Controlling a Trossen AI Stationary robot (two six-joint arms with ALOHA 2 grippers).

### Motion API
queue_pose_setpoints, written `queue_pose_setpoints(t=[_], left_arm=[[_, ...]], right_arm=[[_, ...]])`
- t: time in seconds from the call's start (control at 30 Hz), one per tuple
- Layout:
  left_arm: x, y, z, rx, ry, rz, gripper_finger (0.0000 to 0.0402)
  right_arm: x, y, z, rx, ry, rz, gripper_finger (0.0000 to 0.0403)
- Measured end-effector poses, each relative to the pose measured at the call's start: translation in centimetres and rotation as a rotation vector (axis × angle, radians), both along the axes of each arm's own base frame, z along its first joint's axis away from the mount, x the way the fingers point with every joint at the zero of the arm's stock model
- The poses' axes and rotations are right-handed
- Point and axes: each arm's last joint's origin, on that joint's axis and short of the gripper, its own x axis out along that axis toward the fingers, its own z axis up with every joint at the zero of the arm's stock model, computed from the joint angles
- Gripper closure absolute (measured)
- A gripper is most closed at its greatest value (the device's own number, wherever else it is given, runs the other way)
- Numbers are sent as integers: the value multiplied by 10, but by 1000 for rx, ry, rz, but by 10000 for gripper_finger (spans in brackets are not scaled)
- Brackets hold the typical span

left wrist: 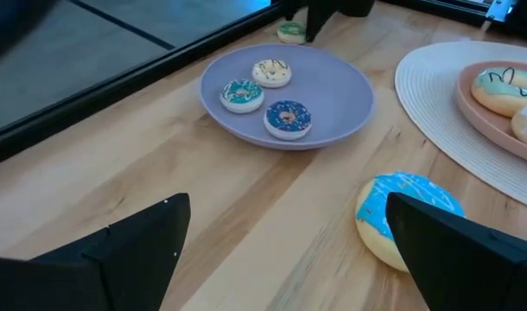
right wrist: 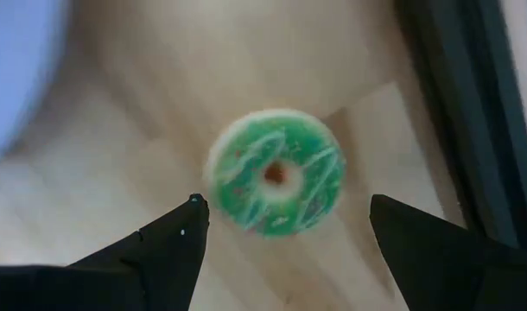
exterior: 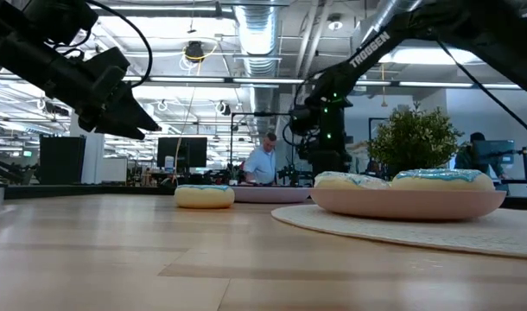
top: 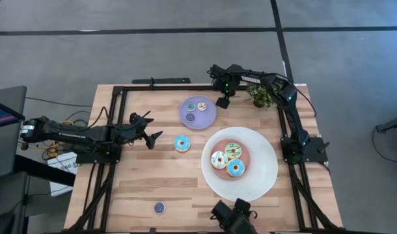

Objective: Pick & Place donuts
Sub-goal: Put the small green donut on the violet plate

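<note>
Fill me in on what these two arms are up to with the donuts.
The right claw hangs open over a tiny green donut lying on the table beside the lavender plate, which holds three tiny donuts. The left claw, also open, is near a blue donut on the wood. Three larger donuts sit on the pink dish.

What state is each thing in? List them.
Left gripper: open, empty.
Right gripper: open, above green donut.
Blue donut: flat on table.
Green donut: on table, ungripped.
Three tiny donuts: on lavender plate.
Three larger donuts: on pink dish.
Purple donut: alone on table.
</note>
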Motion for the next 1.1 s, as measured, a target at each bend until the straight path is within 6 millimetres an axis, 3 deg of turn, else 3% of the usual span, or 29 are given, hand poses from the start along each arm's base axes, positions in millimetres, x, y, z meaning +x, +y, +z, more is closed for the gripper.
queue_pose_setpoints(t=[0.17,0.47,1.1], left_arm=[[0,0,0,1,1,1,18],[0,0,0,7,0,10,18],[0,0,0,7,-1,10,18]], right_arm=[[-2,-9,-12,28,-22,-59,93],[0,-10,-12,24,-52,-56,96],[1,-8,-12,36,-57,-59,196]])
